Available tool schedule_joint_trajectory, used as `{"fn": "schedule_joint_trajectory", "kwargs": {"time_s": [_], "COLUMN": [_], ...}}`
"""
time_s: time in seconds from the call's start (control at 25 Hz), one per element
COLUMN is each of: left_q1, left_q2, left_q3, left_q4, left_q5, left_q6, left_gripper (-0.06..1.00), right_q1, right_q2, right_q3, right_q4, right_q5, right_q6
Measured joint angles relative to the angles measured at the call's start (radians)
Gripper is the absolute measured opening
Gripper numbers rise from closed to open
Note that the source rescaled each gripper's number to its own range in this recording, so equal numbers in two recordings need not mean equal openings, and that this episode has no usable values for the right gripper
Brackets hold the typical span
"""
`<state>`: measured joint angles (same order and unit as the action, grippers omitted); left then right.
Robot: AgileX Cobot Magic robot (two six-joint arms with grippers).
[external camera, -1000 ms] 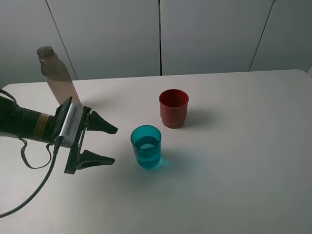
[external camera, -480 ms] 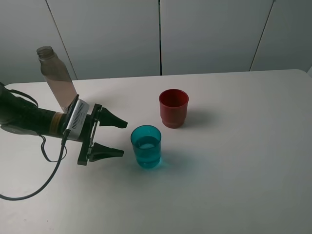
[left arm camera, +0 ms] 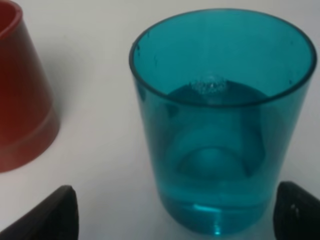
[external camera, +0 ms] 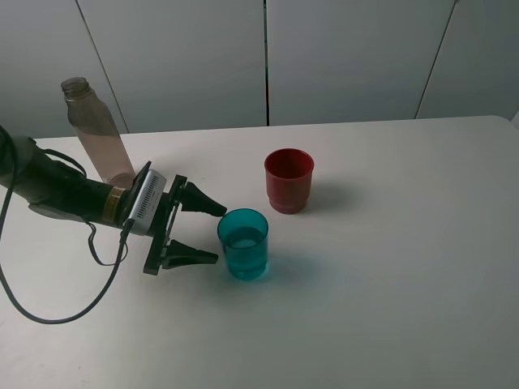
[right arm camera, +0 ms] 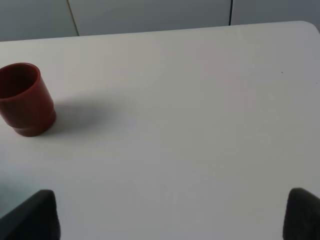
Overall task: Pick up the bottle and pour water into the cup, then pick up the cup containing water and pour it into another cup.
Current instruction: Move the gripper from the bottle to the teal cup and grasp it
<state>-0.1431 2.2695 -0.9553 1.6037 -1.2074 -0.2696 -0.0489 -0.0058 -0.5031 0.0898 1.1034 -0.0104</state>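
Note:
The teal cup stands on the white table, partly filled with water, and fills the left wrist view. My left gripper is open, its fingertips just left of the cup, one on each side and not touching; the gripper also shows in the left wrist view. The red cup stands upright behind and right of the teal cup, also seen in the left wrist view and the right wrist view. The tall bottle stands upright at the back left, behind my left arm. My right gripper is open over bare table.
The white table stretches to the right of both cups. A grey panelled wall runs behind its back edge. A black cable hangs from my left arm over the table's front left.
My left gripper has moved to the right towards the teal cup, from well left of it to its fingertips flanking the cup's left side. Cups and bottle have not moved.

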Motion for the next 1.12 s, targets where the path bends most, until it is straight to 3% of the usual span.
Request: {"fn": "schedule_joint_trajectory", "kwargs": {"time_s": [0.4,0.64,1.12], "left_q1": [-0.058,-0.087,-0.148], "left_q2": [0.009,0.009,0.009], "left_q3": [-0.048,-0.048,-0.048], "left_q4": [0.001,0.01,-0.036], "left_q5": [0.0,0.0,0.0], "left_q6": [-0.03,-0.123,-0.137], "left_gripper": [1.0,1.0,1.0], "right_q1": [0.0,0.0,0.0], "right_q2": [0.0,0.0,0.0], "right_q3": [0.0,0.0,0.0], "right_q4": [0.0,0.0,0.0], "right_q5": [0.0,0.0,0.0], "right_q6": [0.0,0.0,0.0]}}
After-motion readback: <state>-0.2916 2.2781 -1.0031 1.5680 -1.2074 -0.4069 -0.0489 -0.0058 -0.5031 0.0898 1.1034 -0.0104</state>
